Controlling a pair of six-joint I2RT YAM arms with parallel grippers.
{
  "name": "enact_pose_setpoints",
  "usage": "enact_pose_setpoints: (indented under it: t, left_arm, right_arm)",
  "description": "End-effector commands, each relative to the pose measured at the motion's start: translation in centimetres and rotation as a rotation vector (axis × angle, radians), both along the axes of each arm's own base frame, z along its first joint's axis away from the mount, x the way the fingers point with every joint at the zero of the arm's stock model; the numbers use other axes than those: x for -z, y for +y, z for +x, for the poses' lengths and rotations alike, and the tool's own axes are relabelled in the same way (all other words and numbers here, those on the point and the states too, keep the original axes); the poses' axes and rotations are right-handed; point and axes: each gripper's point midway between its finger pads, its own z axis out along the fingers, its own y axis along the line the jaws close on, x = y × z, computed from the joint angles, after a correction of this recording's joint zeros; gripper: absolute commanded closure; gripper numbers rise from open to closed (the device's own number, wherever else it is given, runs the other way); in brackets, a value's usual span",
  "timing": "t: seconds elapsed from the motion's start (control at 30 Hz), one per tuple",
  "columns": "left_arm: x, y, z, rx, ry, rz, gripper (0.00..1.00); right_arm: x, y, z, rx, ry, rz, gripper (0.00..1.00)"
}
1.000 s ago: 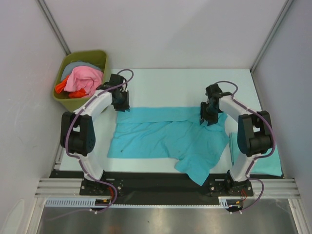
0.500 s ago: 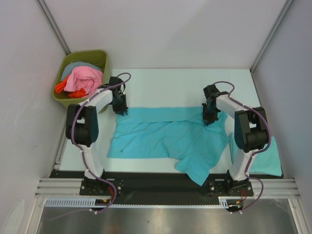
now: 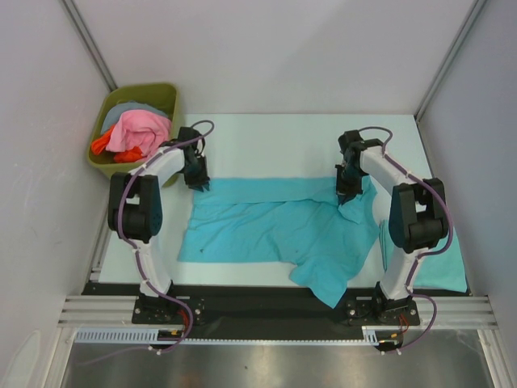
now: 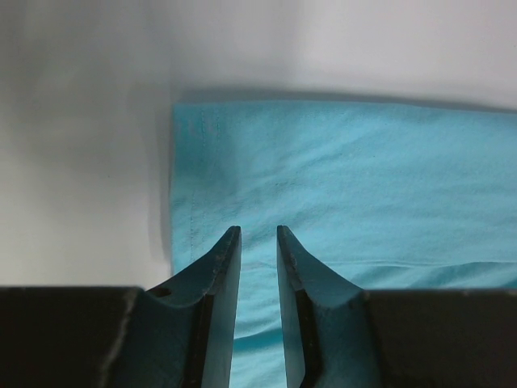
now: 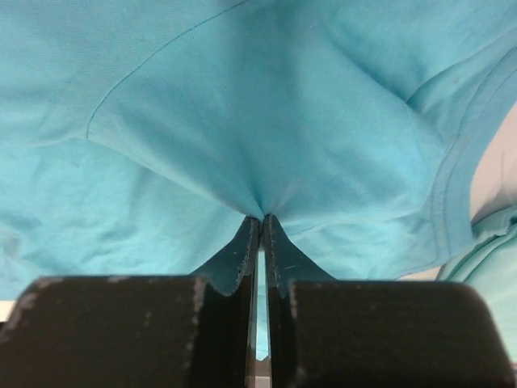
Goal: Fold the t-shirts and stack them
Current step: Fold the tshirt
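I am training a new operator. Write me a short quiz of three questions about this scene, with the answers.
1. True or false: the right pincer is shut on the spread t-shirt.
2. The olive-green bin stands at the table's: A far left corner, B far right corner, C near edge.
3. Over which part of that t-shirt is the left pincer?
Key: 1 true; 2 A; 3 its far left corner.
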Motion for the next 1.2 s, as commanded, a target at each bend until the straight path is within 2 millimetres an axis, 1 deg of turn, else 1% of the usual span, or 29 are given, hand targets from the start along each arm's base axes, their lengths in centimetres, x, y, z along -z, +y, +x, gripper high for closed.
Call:
enact_pose_setpoints:
  t: [0.0, 0.13, 0.23, 0.33, 0.43, 0.6, 0.73, 0.77, 0.83, 0.87, 0.93, 1.0, 1.07, 1.13, 1.17]
  left_arm:
    - [-1.3, 0.4, 1.4, -0.016, -0.051, 0.000, 0.71]
    - [-0.9, 0.6, 1.1, -0.020, -0.040, 0.000, 0.71]
    - [-0.4, 0.5, 1.1, -0.016, -0.027, -0.008, 0.71]
    - [0.2, 0.3, 1.2, -0.012, -0.011, -0.016, 0.71]
    - [0.0, 0.3, 1.4, -0.014, -0.020, -0.018, 0.71]
    - [-0.5, 0.4, 1.4, -0.015, -0.030, -0.011, 0.71]
    - [-0.5, 0.4, 1.3, -0.016, -0.029, -0.013, 0.71]
    - [-0.5, 0.4, 1.4, -0.015, -0.030, -0.011, 0.71]
    - [-0.5, 0.4, 1.4, -0.017, -0.034, -0.011, 0.71]
    - [-0.4, 0.4, 1.5, -0.018, -0.034, -0.011, 0.71]
    - [-0.2, 0.3, 1.5, -0.018, -0.027, -0.017, 0.71]
    - [-0.2, 0.2, 1.6, -0.019, -0.029, -0.021, 0.71]
    - [-0.5, 0.2, 1.7, -0.020, -0.036, -0.020, 0.71]
    - [-0.8, 0.3, 1.8, -0.019, -0.036, -0.017, 0.71]
    - [-1.1, 0.3, 1.9, -0.019, -0.044, -0.016, 0.71]
  right_arm:
    - [-1.3, 0.9, -1.6, 0.021, 0.043, 0.057, 1.00]
    - [-1.8, 1.8, -2.2, 0.032, 0.061, 0.105, 1.00]
    - [-2.4, 2.1, -2.5, 0.037, 0.059, 0.119, 1.00]
    - [-2.0, 1.9, -2.6, 0.038, 0.069, 0.110, 0.99]
    - [-1.6, 1.9, -2.6, 0.040, 0.086, 0.109, 0.99]
    - [-1.8, 2.6, -3.2, 0.057, 0.096, 0.150, 1.00]
    - [-2.4, 1.9, -3.5, 0.077, 0.097, 0.116, 1.00]
    - [-2.5, 2.1, -3.6, 0.079, 0.090, 0.130, 1.00]
    - [-2.2, 2.3, -3.8, 0.085, 0.087, 0.141, 1.00]
    - [-1.8, 2.0, -3.8, 0.086, 0.091, 0.126, 1.00]
    - [-1.3, 1.8, -3.6, 0.073, 0.100, 0.113, 0.92]
    - [-0.9, 1.7, -3.3, 0.068, 0.103, 0.108, 0.91]
    - [-0.9, 1.6, -3.3, 0.079, 0.107, 0.125, 0.90]
    - [-0.9, 1.8, -3.8, 0.086, 0.115, 0.146, 0.80]
    - [-1.2, 2.0, -3.6, 0.089, 0.103, 0.172, 0.74]
